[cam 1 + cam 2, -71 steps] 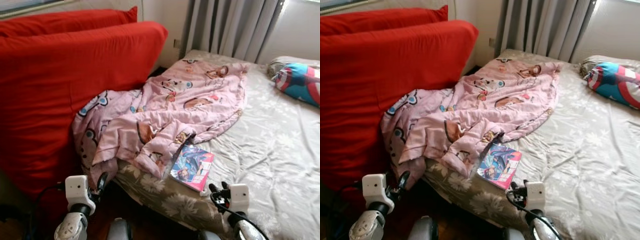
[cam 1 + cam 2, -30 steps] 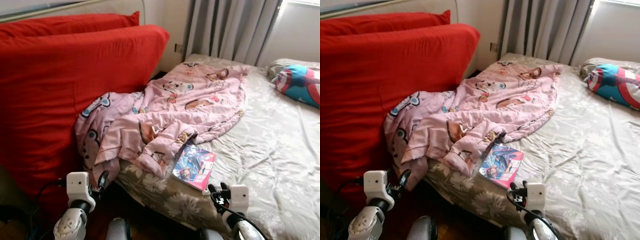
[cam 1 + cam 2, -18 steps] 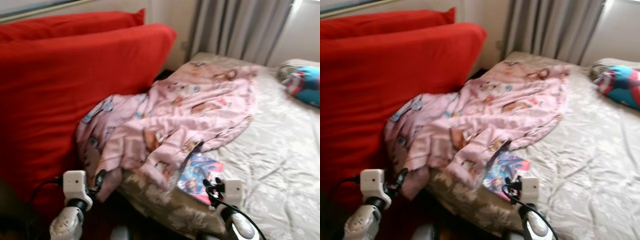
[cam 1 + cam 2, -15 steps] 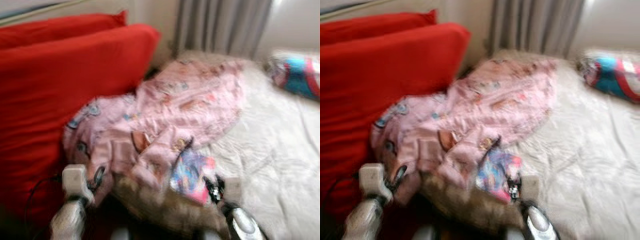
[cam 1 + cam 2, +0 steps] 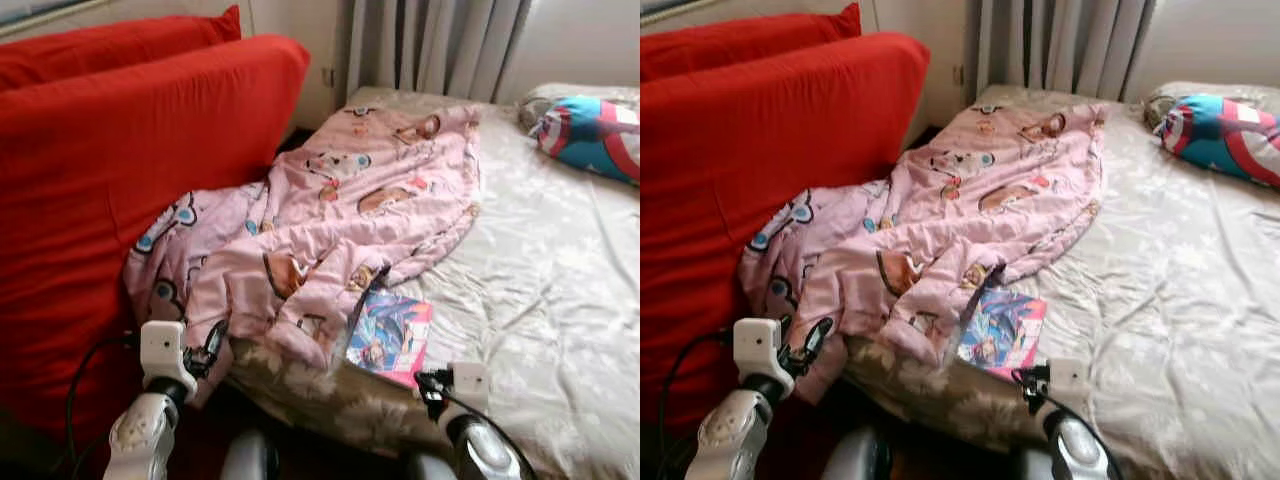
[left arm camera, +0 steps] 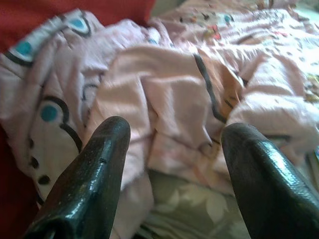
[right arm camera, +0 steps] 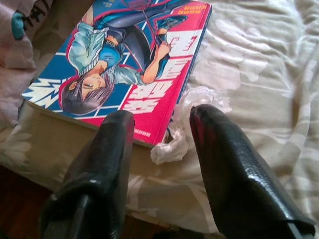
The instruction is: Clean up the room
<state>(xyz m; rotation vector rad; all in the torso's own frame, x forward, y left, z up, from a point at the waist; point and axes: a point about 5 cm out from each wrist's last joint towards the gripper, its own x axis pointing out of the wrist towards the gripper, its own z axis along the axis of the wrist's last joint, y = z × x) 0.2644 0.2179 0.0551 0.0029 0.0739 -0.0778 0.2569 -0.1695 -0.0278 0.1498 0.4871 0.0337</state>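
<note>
**Unmade bed, comic book at its near edge**

A bed point(image 5: 560, 300) with a grey floral sheet fills the room's right side, grey curtains point(image 5: 430, 45) behind it. A crumpled pink cartoon blanket point(image 5: 330, 215) sprawls from the bed onto the red sofa point(image 5: 120, 170) beside it. A comic book point(image 5: 392, 335) lies by the blanket's hem, a scrap of clear plastic wrap point(image 7: 187, 122) touching its corner. The right claw point(image 7: 162, 124), fingers apart, hovers just before the book. The left claw point(image 6: 172, 144), fingers apart, faces the blanket's hanging fold. A blue, red and white pillow point(image 5: 590, 135) rests at the far end
</note>
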